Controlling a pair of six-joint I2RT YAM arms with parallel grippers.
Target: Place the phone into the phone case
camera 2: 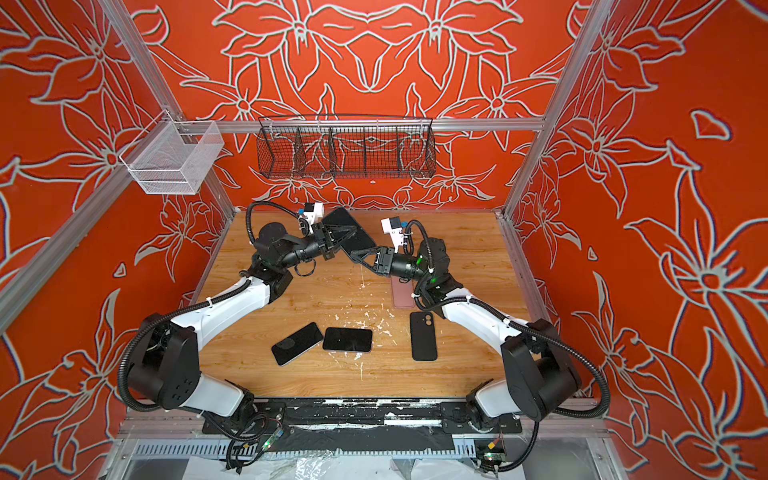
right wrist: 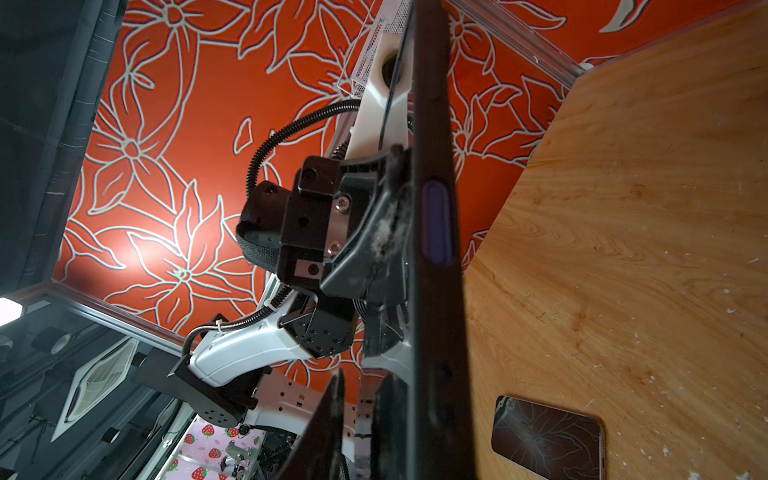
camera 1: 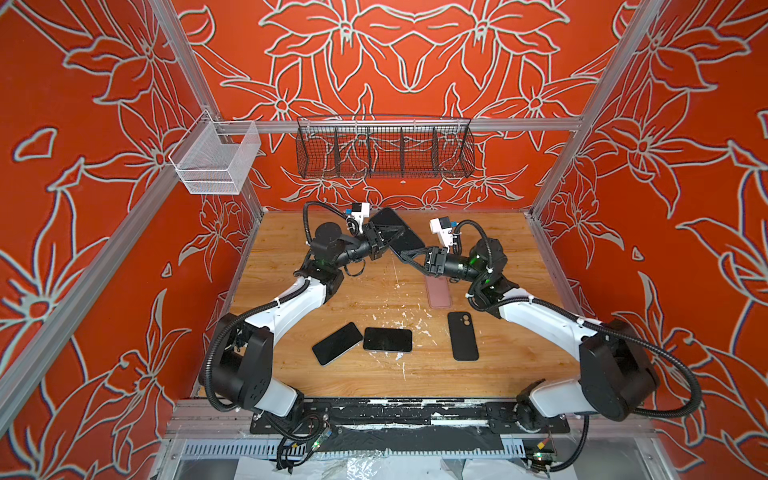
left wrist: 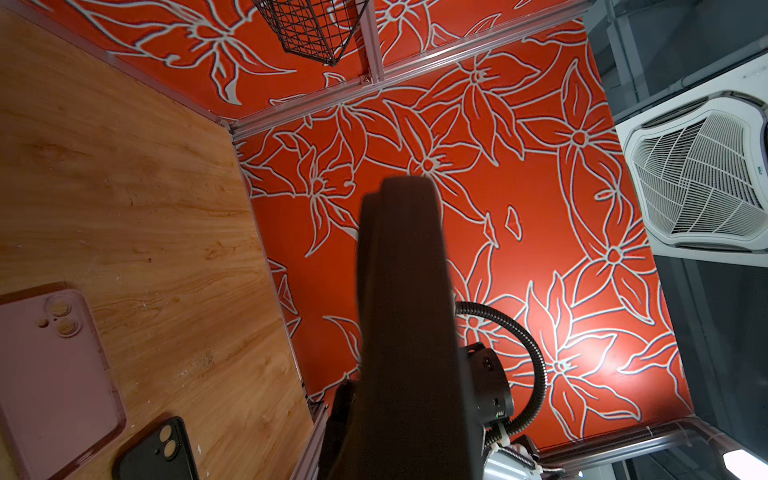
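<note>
The left gripper (camera 1: pixel 399 235) is clenched on a dark phone (camera 1: pixel 390 219), holding it tilted in the air over the far middle of the table (camera 1: pixel 519 257). The right gripper (camera 1: pixel 404 254) reaches in at the phone's near end (whether it has hold there I cannot tell). A pink case (camera 1: pixel 438 293) lies flat right of centre, with a black case (camera 1: pixel 462 336) just nearer. A second phone (camera 1: pixel 387 339) and a third phone (camera 1: pixel 337 343) lie side by side near the front.
</note>
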